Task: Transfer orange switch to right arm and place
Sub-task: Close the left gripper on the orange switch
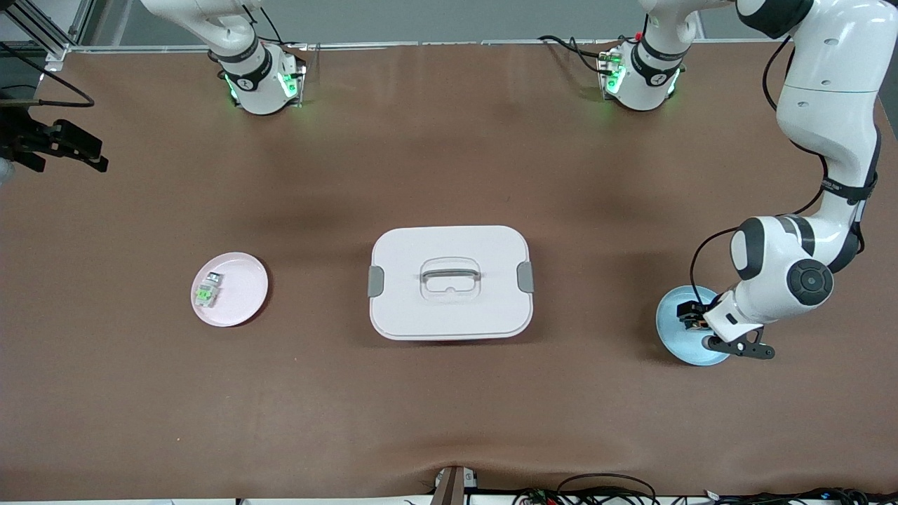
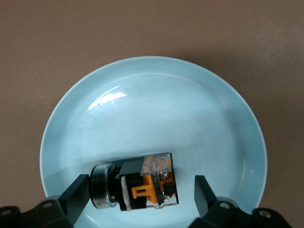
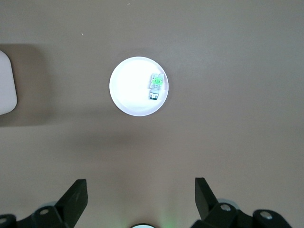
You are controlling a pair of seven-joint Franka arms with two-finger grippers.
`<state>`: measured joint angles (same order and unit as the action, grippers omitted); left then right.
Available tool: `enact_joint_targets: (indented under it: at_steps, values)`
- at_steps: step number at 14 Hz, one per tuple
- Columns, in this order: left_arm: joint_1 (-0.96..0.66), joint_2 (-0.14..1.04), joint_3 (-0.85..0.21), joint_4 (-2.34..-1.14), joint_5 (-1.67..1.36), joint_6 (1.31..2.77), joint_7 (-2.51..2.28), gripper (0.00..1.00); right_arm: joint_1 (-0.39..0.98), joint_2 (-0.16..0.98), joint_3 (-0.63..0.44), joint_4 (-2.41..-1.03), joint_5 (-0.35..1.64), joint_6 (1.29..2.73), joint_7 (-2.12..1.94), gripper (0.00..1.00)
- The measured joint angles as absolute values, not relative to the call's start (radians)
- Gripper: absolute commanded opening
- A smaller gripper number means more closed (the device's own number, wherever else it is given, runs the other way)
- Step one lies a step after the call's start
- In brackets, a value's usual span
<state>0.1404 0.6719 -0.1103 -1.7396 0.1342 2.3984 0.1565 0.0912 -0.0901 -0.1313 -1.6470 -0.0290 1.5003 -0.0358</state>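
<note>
The orange switch (image 2: 147, 183) is a small black block with an orange middle and a metal ring at one end. It lies on its side in the pale blue plate (image 2: 156, 104), which sits at the left arm's end of the table (image 1: 670, 326). My left gripper (image 2: 141, 186) is down in that plate (image 1: 691, 317), open. Its fingers straddle the switch: one is almost at the ring end, and the other stands a clear gap off the block end. My right gripper (image 3: 141, 190) waits high above the table, open and holding nothing; the front view shows it at its upper-left edge.
A white lidded box with a handle (image 1: 449, 282) sits mid-table. A pink plate (image 1: 238, 308) toward the right arm's end holds a white-grey part with a green face (image 1: 208, 291); the right wrist view also shows that plate (image 3: 130, 88) and part (image 3: 157, 85). Bare brown tabletop surrounds them.
</note>
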Motion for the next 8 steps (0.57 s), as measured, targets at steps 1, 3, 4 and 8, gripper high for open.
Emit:
enact_joint_targets:
  at_steps: [1,3,4,8]
  values:
    - [0.14,0.674,-0.11,-1.739,0.134,2.398,0.156,0.79,0.091,-0.09,-0.131,-1.647,-0.029,1.5,-0.036,1.0]
    - [0.141,0.676,-0.109,-1.737,0.134,2.398,0.156,0.4,0.091,-0.09,-0.131,-1.647,-0.03,1.5,-0.036,1.0]
    - [0.142,0.676,-0.109,-1.736,0.134,2.398,0.156,0.18,0.091,-0.09,-0.131,-1.647,-0.03,1.5,-0.036,1.0]
    - [0.144,0.676,-0.109,-1.724,0.134,2.399,0.156,0.0,0.091,-0.09,-0.132,-1.647,-0.032,1.5,-0.036,1.0]
